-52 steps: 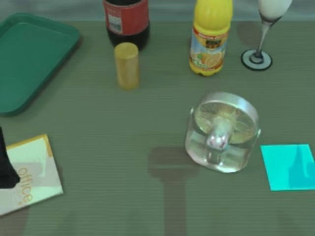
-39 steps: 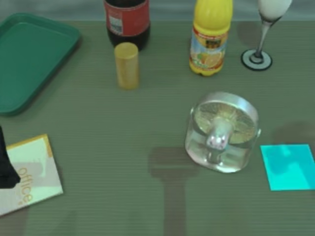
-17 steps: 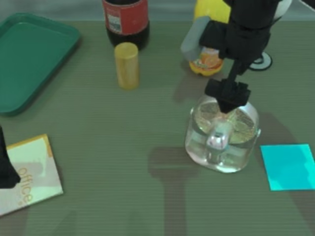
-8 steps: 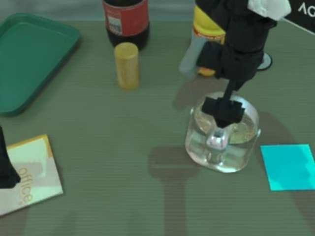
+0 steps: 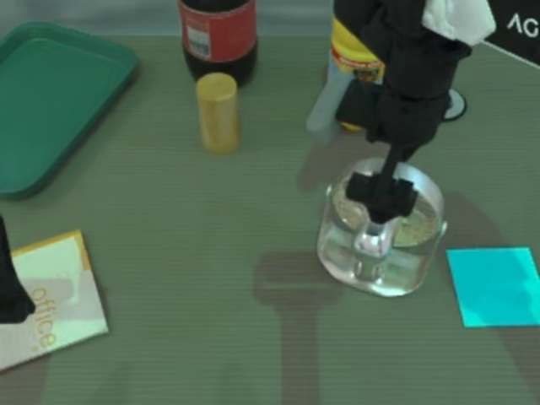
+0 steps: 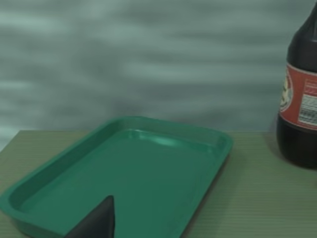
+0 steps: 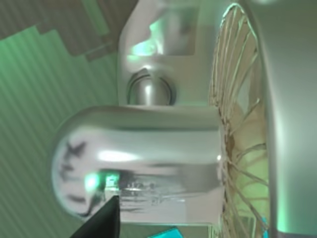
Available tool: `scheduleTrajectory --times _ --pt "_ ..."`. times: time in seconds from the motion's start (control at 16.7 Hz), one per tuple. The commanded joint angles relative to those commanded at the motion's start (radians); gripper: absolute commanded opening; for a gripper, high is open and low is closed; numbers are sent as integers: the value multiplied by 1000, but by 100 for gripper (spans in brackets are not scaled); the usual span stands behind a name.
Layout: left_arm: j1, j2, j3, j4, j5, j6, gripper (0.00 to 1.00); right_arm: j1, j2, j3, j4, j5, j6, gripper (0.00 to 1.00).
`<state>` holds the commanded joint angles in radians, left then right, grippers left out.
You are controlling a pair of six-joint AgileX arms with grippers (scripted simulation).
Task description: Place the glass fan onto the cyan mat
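The glass fan [image 5: 384, 266] lies right of the table's centre, its ring housing and pale blades facing up and its silvery hub [image 7: 143, 153] filling the right wrist view. My right gripper [image 5: 380, 209] reaches down from the back onto the fan's hub, open, with one dark fingertip [image 7: 106, 218] showing beside the hub. I cannot see whether it touches the fan. The cyan mat [image 5: 494, 285] lies flat just right of the fan, bare. My left gripper [image 5: 8, 287] is parked at the left edge, open, one fingertip [image 6: 101, 223] in view.
A dark green tray [image 5: 51, 93] fills the back left. Along the back stand a cola bottle [image 5: 217, 34], a yellow cylinder [image 5: 218, 111], an orange juice bottle [image 5: 354, 63] and a wine glass [image 5: 456, 105], both partly behind my right arm. A booklet [image 5: 55, 299] lies front left.
My right arm has come in from the back right and lowered its gripper onto the fan's hub. The fan, the mat and my left arm have stayed where they were.
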<state>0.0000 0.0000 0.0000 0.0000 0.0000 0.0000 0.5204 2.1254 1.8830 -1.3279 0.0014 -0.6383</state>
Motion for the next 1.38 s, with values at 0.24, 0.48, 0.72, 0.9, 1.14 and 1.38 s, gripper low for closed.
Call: scheduleTrajectory --times 0.24,0.48,0.72,0.9,1.14,1.38 --pt "0 0 0 0 0 0 100 0 0 0 0 0 0 55" --pt "0 0 0 0 0 0 100 0 0 0 0 0 0 25" --pt "0 0 0 0 0 0 100 0 0 0 0 0 0 0" --pt "0 0 0 0 0 0 100 0 0 0 0 0 0 0" --pt "0 0 0 0 0 0 100 0 0 0 0 0 0 0" --pt "0 0 0 0 0 0 100 -1 4 43 -41 0 1 0"
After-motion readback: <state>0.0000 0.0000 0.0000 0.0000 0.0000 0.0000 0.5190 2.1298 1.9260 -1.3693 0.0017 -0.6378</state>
